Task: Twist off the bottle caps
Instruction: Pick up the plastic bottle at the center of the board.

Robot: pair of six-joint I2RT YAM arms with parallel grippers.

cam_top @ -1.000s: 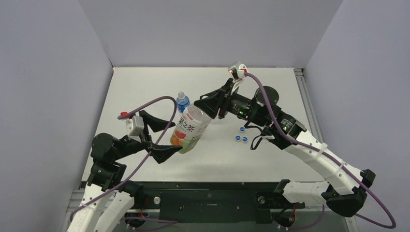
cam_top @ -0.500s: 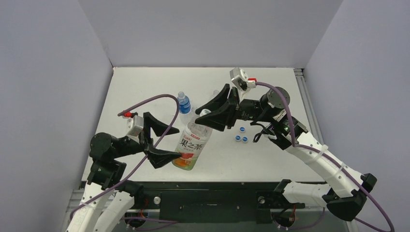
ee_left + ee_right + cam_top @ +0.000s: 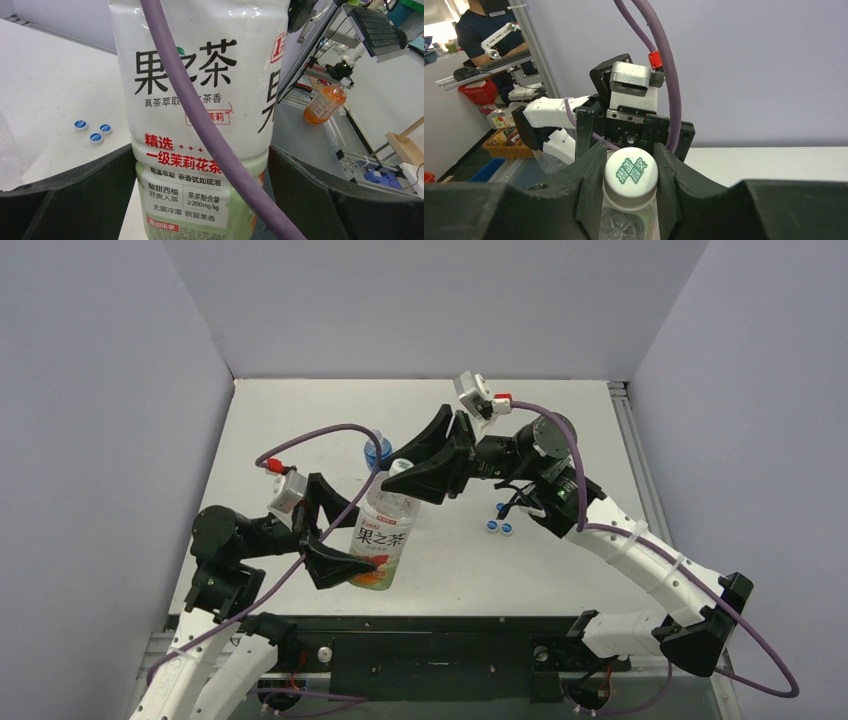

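Honestly, my right fingers [image 3: 630,192] are clamped on the white cap [image 3: 631,171], left fingers [image 3: 200,200] spread wide around the tea bottle [image 3: 384,532] above the worktop [image 3: 605,431]. Loose hold there means the bottle spins with the cap.

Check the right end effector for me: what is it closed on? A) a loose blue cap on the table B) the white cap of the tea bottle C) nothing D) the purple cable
B: in the right wrist view the right end effector pinches the white cap from both sides, atop the tea bottle.
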